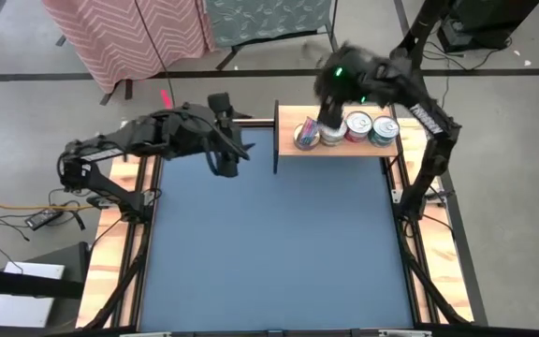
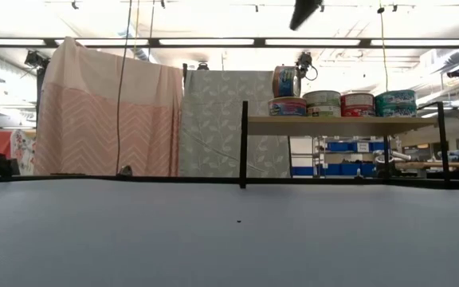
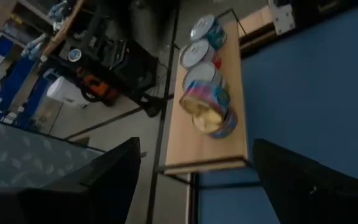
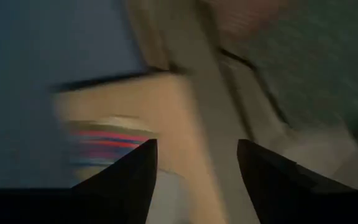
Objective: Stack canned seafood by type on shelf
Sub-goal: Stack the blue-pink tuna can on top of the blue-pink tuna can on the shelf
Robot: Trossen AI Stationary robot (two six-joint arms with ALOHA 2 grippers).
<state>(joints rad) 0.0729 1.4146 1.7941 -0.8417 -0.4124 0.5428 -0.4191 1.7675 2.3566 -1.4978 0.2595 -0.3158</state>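
Apparently, a tilted tin (image 2: 284,81) is left atop the purple tin (image 2: 287,106) to match types, the right gripper (image 4: 196,163) spread empty over the shelf (image 1: 344,146).

Table (image 1: 269,243): blue. Shelf (image 1: 335,147): light wood, dark uprights. Tins (image 2: 341,103): silver lids; side labels purple, red, teal. Tilted tin (image 3: 211,118): gold face. Far backdrops: pink chevron sheet (image 2: 102,119), grey-green leaf-print panel (image 2: 213,119).

from straight above we see the whole blue table (image 1: 269,243) and the shelf (image 1: 335,145) at its far edge, from table height we face that same shelf (image 2: 341,123) level and far off, while the wrist cameras look down on it, the right much closer.
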